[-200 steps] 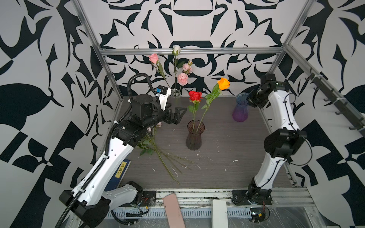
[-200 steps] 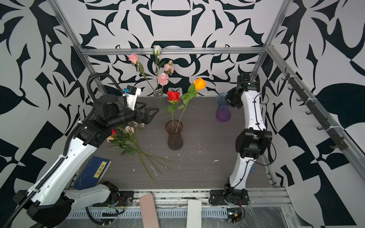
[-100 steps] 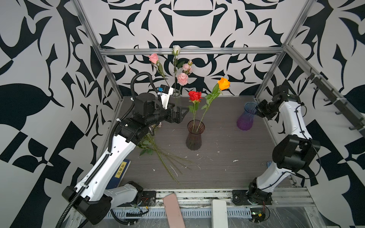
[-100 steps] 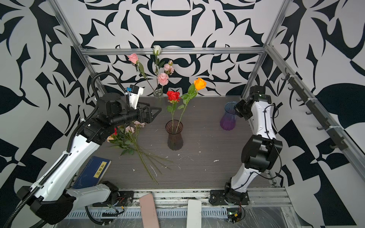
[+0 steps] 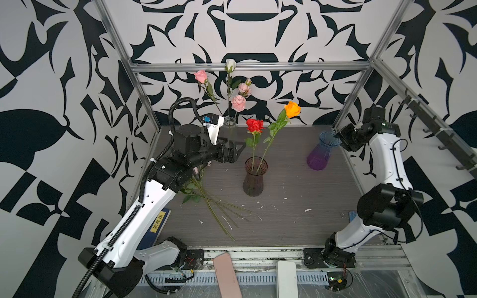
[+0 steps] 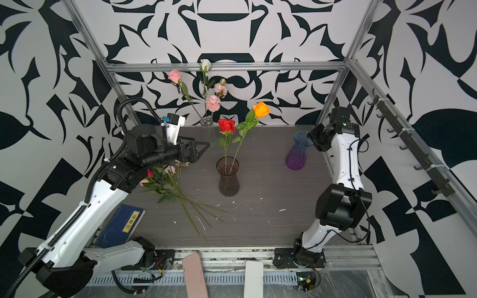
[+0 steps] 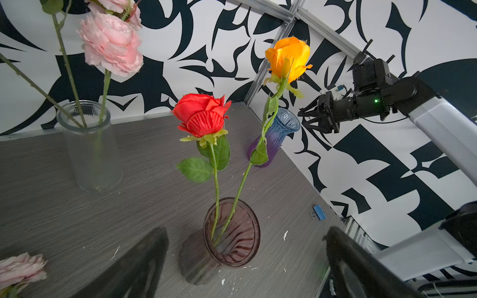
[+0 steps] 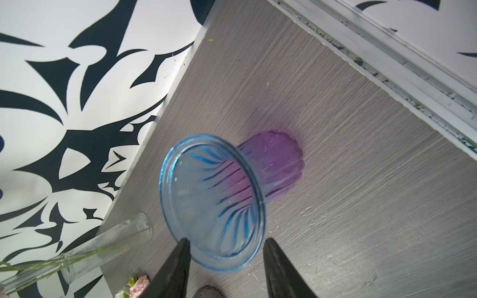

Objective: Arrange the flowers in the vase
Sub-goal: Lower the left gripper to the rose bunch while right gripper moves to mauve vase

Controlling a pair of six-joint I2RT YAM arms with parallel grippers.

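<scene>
left hand (image 5: 238,152): jaws wide | right hand (image 8: 226,241): parted — at blue-purple vase (image 8: 278,160)

A grey wood-grain table (image 5: 296,185) sits inside a frame of aluminium bars (image 5: 284,66); black-and-white leaf-patterned walls (image 5: 51,77) close it on 3 sides; white flecks (image 5: 307,210) are scattered over the near half of the tabletop. A dark blue book (image 6: 121,224) lies flat at the near left corner, partly hidden, with a yellow label (image 6: 128,225) bearing dark characters on its cover. A small blue binder clip (image 7: 319,212) lies by the table's right edge. Dark hooks (image 5: 438,134) line a rail along the right wall. 2 flat slabs jut up from the front edge, apart from each other; the pink slab (image 6: 195,276) is on the left, the white slab (image 6: 254,278) on the right; what they are is unclear.
</scene>
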